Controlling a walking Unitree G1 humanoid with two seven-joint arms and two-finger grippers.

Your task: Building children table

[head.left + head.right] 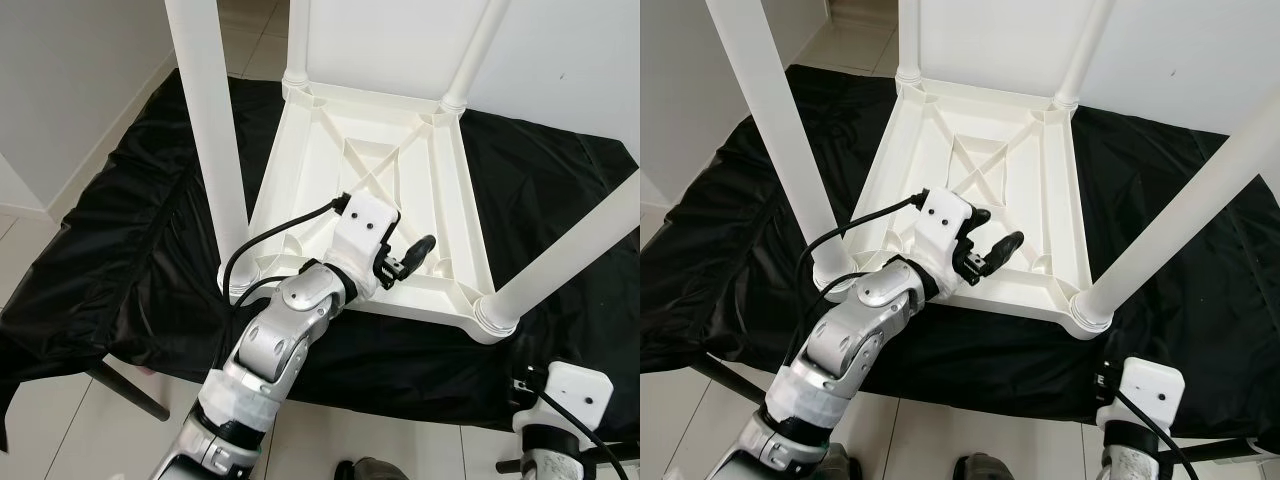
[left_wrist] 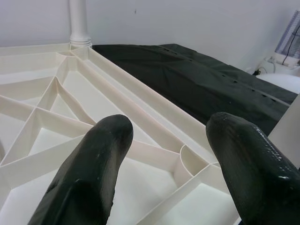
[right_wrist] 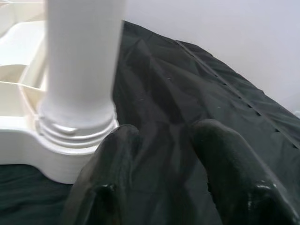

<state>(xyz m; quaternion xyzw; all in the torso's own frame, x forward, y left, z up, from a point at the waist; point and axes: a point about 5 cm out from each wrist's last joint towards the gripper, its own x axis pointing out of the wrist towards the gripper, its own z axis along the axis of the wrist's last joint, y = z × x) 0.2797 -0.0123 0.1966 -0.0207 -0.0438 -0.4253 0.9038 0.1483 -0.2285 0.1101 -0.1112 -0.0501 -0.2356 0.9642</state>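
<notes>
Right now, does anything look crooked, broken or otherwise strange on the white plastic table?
Nothing stands out. The white plastic children's table lies upside down on the black cloth, with four round white legs seated in its corner sockets. The left gripper hovers open over its ribbed underside.

Left pincer (image 1: 425, 250) reaches forward, fingers parted; right pincer (image 3: 164, 154) hangs low, fingers slightly apart.

A black cloth (image 1: 130, 230) covers a low surface; around it are pale floor tiles (image 1: 60, 420) and a white wall (image 1: 70, 70).
</notes>
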